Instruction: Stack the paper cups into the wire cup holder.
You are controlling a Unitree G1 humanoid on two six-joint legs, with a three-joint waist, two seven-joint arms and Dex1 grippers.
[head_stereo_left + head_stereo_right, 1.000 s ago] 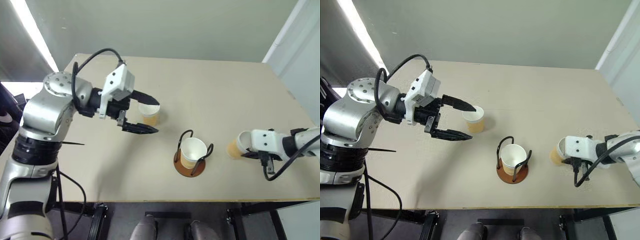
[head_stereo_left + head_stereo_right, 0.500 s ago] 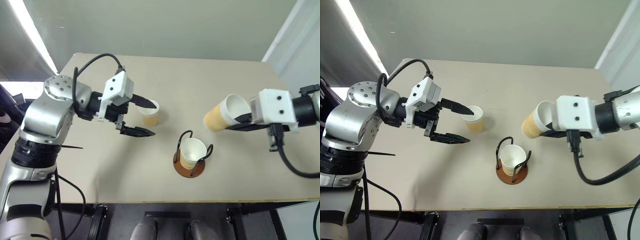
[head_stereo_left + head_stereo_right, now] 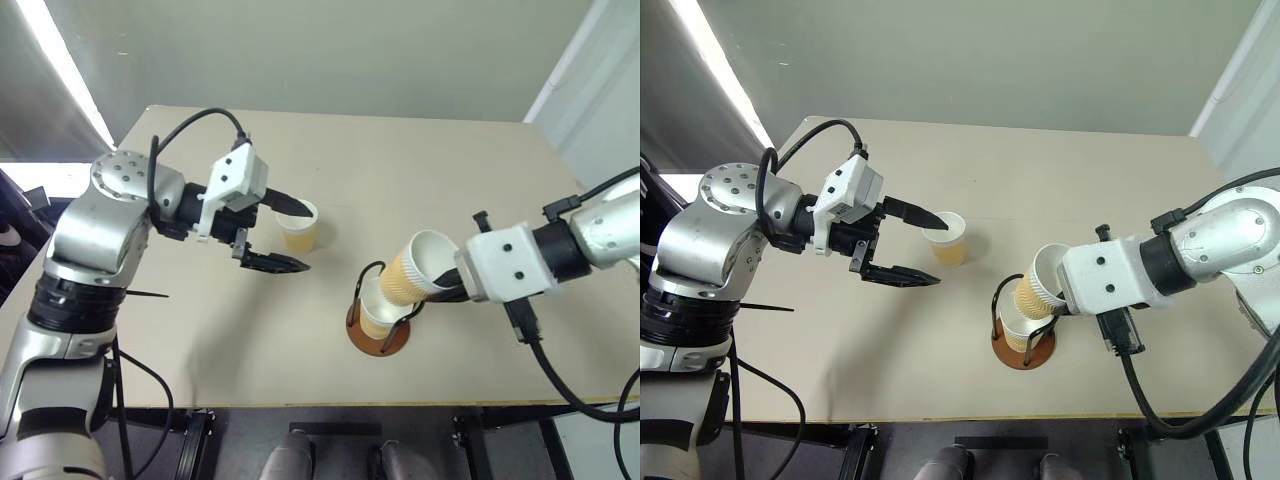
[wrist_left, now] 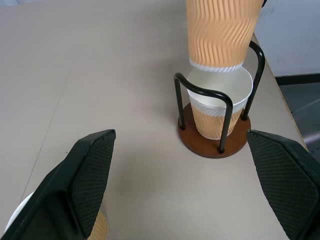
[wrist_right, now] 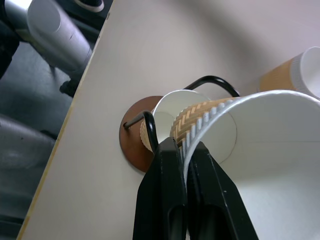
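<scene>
right wrist view has my right gripper (image 5: 186, 165) pinching a tilted cup (image 3: 412, 268) by its rim, just over the cup (image 4: 220, 107) in the holder (image 4: 214, 142); tilted, it could snag the wires. left gripper (image 3: 277, 232) gapes beside a third cup (image 3: 298, 226).

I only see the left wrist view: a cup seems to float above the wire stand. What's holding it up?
Observer: The right tool is. It's shut on the rim wall of the held cup, with one finger inside and one outside.
Operator: Does it hang straight?
Observer: No, it's tilted. Its mouth leans toward the right arm, and its bottom is over the nested cup in the wire cup holder.
Operator: And the scrap of cup in my corner?
Observer: That's a third cup, upright on the table. It's by the fingertips of the open left tool and isn't gripped.
</scene>
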